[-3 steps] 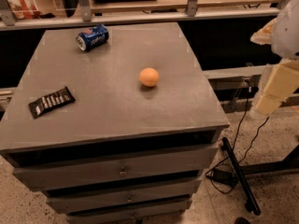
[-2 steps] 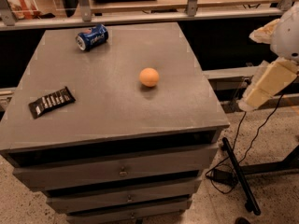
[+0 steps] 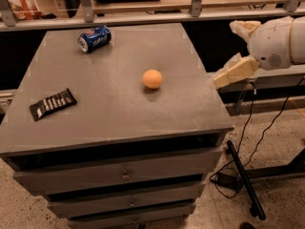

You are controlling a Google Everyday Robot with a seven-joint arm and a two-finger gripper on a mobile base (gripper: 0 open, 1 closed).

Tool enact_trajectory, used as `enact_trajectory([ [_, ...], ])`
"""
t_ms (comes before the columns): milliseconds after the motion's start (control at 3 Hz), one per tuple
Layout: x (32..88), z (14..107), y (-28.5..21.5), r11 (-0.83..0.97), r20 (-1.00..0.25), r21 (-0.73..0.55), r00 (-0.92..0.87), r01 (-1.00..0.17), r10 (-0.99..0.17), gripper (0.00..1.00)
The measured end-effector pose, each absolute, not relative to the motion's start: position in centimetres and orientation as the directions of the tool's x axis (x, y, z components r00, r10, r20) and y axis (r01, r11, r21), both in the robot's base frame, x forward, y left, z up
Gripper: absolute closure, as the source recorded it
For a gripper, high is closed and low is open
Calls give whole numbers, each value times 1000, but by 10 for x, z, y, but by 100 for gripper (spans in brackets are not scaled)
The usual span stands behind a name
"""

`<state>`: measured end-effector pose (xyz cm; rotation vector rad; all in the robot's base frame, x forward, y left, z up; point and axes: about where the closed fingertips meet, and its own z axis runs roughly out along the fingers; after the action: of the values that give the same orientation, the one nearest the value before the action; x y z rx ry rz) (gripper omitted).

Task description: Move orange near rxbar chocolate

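The orange sits on the grey cabinet top, right of centre. The rxbar chocolate, a flat black bar with white lettering, lies near the left edge, well apart from the orange. My gripper hangs in the air just past the cabinet's right edge, to the right of the orange and slightly above the top. Its two cream fingers are spread apart with nothing between them. It touches nothing.
A blue soda can lies on its side at the back left of the top. Railings and shelves run behind the cabinet. Drawers face me below. Cables and a black stand foot lie on the floor at the right.
My arm has swung back and to the left, from beside the cabinet's right side toward its right edge. The orange, bar and can have not moved.
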<state>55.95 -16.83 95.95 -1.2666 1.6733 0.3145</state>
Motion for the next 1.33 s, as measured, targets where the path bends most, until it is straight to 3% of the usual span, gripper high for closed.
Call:
enact_trajectory([
  [333, 586, 967, -139, 426, -893, -306, 102, -852, -438, 0],
  [1333, 606, 918, -113, 453, -907, -202, -8, -869, -421, 0],
])
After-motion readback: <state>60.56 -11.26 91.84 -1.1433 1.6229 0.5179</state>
